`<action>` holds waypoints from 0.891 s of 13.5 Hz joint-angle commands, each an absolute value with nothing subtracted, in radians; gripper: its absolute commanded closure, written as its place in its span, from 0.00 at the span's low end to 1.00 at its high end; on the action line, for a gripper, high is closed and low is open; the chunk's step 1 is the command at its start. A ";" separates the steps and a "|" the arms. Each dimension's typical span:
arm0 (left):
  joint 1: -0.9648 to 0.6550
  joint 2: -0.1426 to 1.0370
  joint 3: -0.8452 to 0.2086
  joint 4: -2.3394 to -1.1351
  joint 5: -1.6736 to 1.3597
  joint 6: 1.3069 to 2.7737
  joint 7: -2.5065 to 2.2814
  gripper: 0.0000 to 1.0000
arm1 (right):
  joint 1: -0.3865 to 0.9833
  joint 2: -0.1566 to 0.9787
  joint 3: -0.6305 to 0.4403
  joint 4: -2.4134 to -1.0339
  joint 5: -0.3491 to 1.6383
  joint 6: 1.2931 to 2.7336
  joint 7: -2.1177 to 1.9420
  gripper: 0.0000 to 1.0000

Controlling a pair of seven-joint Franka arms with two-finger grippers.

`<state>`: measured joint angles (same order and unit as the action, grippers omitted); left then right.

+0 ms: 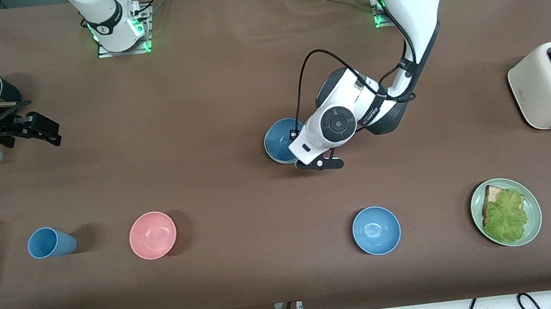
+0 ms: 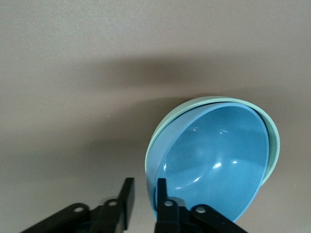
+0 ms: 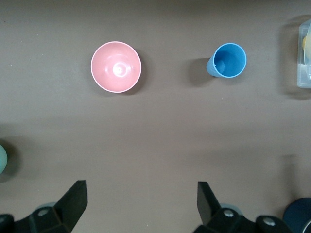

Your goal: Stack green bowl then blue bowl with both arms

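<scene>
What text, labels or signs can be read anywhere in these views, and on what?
Nothing reads clearly.
Toaster: a small red triangle warning sign, with no legible words.
Left arm's wrist link: a strip of lettering, too small to read.
Right arm's base: a dark round mark, unreadable.
The bowls, cup and plate carry no text.

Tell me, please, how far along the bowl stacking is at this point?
Nearly finished, it seems. The blue bowl already sits nested inside the green bowl, whose pale rim shows around it in the left wrist view. The left gripper is at the stack's edge, its fingers straddling the rims with a gap, so it looks released; backing away is what remains. The right gripper waits open toward the right arm's end of the table.
</scene>
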<state>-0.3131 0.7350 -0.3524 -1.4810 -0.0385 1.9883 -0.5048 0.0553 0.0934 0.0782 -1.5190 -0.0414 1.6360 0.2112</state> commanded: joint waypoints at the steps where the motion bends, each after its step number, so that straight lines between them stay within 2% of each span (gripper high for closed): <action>1: -0.321 0.738 -0.345 -1.443 -0.049 1.979 -0.514 0.00 | 0.052 0.092 0.078 -1.509 -0.029 1.635 0.202 0.00; 3: -0.310 0.689 -0.345 -1.443 -0.051 1.947 -0.515 0.00 | 0.052 0.092 0.078 -1.509 -0.029 1.635 0.202 0.00; 9: -0.129 0.459 -0.328 -1.411 -0.032 1.628 -0.503 0.00 | 0.052 0.095 0.078 -1.509 -0.029 1.635 0.202 0.00; 12: -0.028 0.390 -0.330 -1.378 -0.032 1.495 -0.496 0.00 | 0.052 0.095 0.078 -1.509 -0.029 1.635 0.202 0.00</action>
<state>-0.0754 0.4337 -0.3222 -1.3842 -0.0381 1.5620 -0.5039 0.0550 0.0942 0.0778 -1.5191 -0.0414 1.6363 0.2112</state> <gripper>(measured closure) 0.000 0.000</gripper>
